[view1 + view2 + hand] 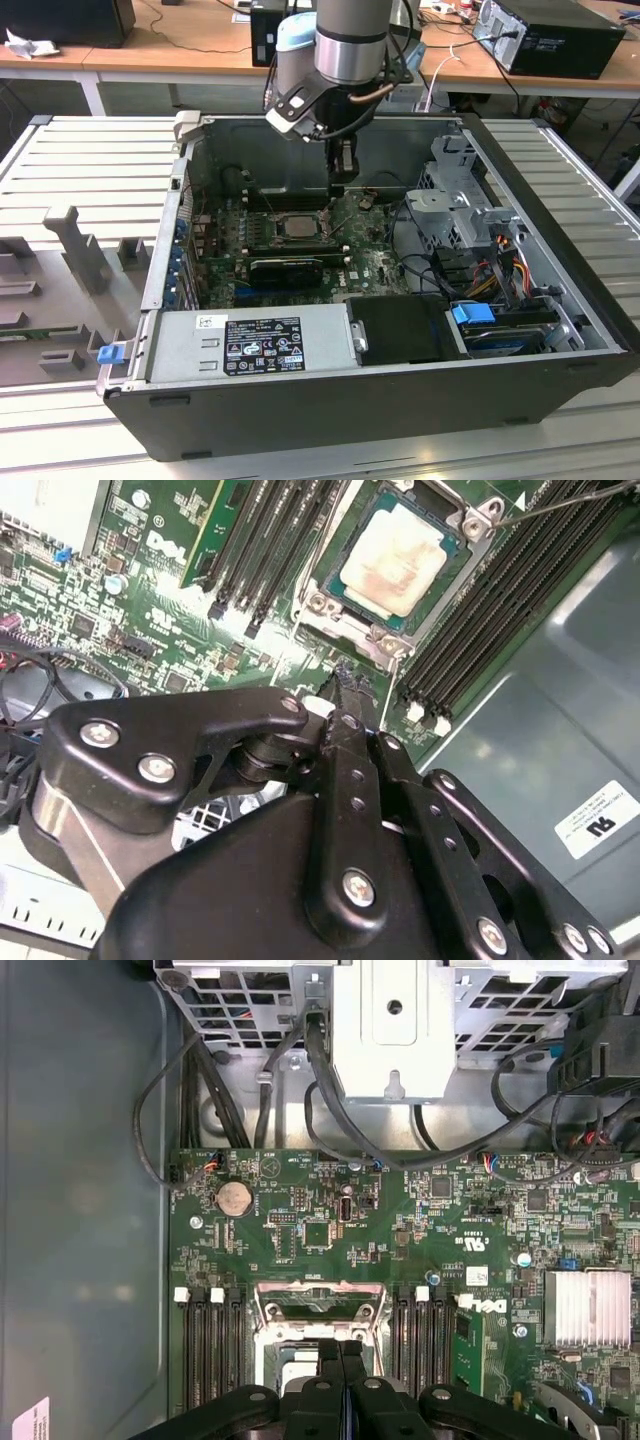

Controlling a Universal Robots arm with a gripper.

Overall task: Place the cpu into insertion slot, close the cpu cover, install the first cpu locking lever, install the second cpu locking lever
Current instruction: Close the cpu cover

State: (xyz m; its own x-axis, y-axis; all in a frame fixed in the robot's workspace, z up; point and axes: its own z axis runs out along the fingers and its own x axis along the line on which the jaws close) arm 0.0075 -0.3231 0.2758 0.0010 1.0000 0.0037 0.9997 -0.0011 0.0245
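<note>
Hovering just off the insertion slot (322, 602) rim with gripper (345, 685) pressed together, holding nothing. Cpu (395, 558) seated inside; memory slots (480, 610) tight along both sides.

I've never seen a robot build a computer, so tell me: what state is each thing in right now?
cpu: seated flat in the insertion slot, green edges uncovered.
insertion slot: filled by the cpu.
gripper: shut, fingers together, nothing between them, close by the slot.
lever wire: looks swung out across the memory slots.
computer case: lying on its side, open.
</note>
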